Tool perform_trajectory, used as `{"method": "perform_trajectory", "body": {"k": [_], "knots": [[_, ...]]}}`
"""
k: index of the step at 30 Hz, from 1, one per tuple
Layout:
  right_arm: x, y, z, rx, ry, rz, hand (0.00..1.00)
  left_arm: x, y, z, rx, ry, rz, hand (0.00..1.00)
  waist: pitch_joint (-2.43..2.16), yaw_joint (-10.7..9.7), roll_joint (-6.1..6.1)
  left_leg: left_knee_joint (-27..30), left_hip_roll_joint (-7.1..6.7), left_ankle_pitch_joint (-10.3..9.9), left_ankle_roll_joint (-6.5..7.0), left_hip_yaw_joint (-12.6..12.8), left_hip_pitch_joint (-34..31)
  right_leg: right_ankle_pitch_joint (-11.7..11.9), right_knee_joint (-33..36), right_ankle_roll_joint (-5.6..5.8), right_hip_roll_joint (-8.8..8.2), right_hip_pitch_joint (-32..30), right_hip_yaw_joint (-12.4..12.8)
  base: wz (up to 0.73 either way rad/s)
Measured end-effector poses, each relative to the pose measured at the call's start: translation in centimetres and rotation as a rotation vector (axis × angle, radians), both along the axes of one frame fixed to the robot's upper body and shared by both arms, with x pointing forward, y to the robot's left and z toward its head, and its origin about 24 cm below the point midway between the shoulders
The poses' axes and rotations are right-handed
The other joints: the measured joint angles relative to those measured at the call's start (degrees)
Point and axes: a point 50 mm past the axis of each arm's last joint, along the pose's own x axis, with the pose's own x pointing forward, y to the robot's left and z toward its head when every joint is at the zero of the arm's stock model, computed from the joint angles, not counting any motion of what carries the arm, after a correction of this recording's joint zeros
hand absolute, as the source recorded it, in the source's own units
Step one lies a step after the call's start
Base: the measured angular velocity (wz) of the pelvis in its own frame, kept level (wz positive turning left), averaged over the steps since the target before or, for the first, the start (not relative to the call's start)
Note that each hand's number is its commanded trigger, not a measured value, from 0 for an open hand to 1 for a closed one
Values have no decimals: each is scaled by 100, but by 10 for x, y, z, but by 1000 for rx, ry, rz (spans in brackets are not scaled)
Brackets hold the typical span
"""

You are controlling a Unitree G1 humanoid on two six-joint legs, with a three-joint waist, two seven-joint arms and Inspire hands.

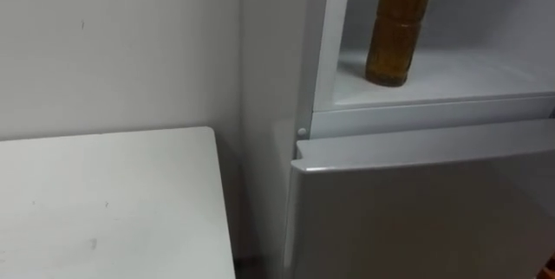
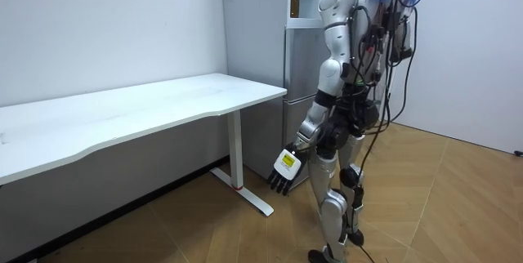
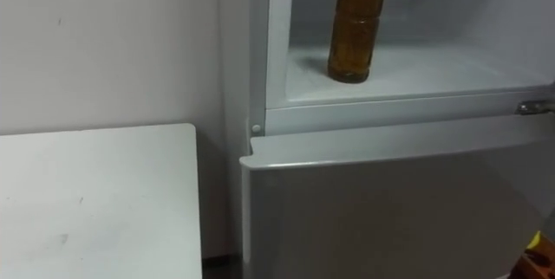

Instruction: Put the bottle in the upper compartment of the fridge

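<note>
The bottle [image 1: 401,23] stands upright on the shelf [image 1: 486,75] of the upper fridge, near the compartment's left wall and a little back from the front edge, so by our reading the placing itself is done. It looks full of amber liquid, with a ribbed, waisted body, probably plastic. We judge it fairly heavy, stiff enough yet giving under a hard squeeze, smooth and perhaps slick once cold, and being tall and narrow it is easy to tip. If it needs nudging deeper, we would wrap it around the middle, at the waist groove, rather than near the top. The lower door [image 1: 416,218] is closed, and the white counter [image 1: 104,201] stands just beside the fridge. Our left hand [image 2: 283,169] hangs low by the thigh — fingers loose and holding nothing.
</note>
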Motion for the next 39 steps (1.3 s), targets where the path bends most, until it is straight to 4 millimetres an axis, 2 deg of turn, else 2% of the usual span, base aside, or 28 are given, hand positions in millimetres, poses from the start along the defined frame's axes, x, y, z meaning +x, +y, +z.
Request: {"method": "perform_trajectory", "body": {"k": [5, 9, 12, 13, 16, 25, 27, 31, 37, 39], "knots": [[2, 4, 1, -60, 54, 3, 0, 0, 0, 0, 0, 0, 1, 0, -3, 4, -10, -1, 6, 0, 0, 4, 21, 15, -9, -8, 9, 47, -6, -2], [4, 14, 6, -141, 129, 46, 0, 0, 0, 0, -1, -2, 0, 0, -4, 129, -7, -1, 22, 0, 0, 28, 114, 26, -26, -26, 39, 103, 73, -14], [9, 24, 24, -230, 113, 122, 0, 0, 0, 0, 2, -6, -5, 0, 4, 142, -25, 0, 32, 0, -1, 18, 171, 30, -37, -34, 46, 176, 73, -4], [11, 29, 34, -278, 92, 145, 0, -2, 0, 0, 0, 1, -6, 0, -1, 144, -44, 5, 33, 0, -1, 18, 197, 32, -65, -36, 46, 190, 72, 4], [15, 37, 42, -346, 92, 200, 0, -5, 0, -1, -1, 18, -17, 0, -29, 189, -59, 12, 39, 0, -1, 12, 217, 65, -159, -31, 51, 263, 44, 9], [37, 67, 46, -443, 123, 433, 0, 1, -2, -1, 0, 15, -49, 0, -9, 472, 66, -28, 42, -10, 5, -24, 160, 136, -216, -10, 58, 269, 24, 2], [40, 72, 46, -452, 125, 472, 0, 1, -2, -1, 1, 14, -49, 0, -20, 511, 88, -37, 42, -10, 5, -50, 118, 158, -202, -14, 59, 278, 6, 5], [47, 83, 48, -473, 110, 544, 0, 5, -3, -2, 4, 10, -56, 0, -28, 586, 87, -10, 42, -7, 5, -119, 91, 172, -229, -15, 52, 313, -65, 7], [64, 110, 45, -515, 142, 749, 0, 12, -5, -2, 6, 0, -101, 0, -13, 681, 83, 2, 44, -7, 5, -153, 99, 172, -285, -15, 48, 364, -98, 3], [65, 113, 44, -524, 162, 779, 0, 14, -5, -2, 9, -2, -107, 0, -4, 746, 64, 1, 44, -7, 5, -161, 98, 173, -301, -14, 49, 376, -105, 0]]}}
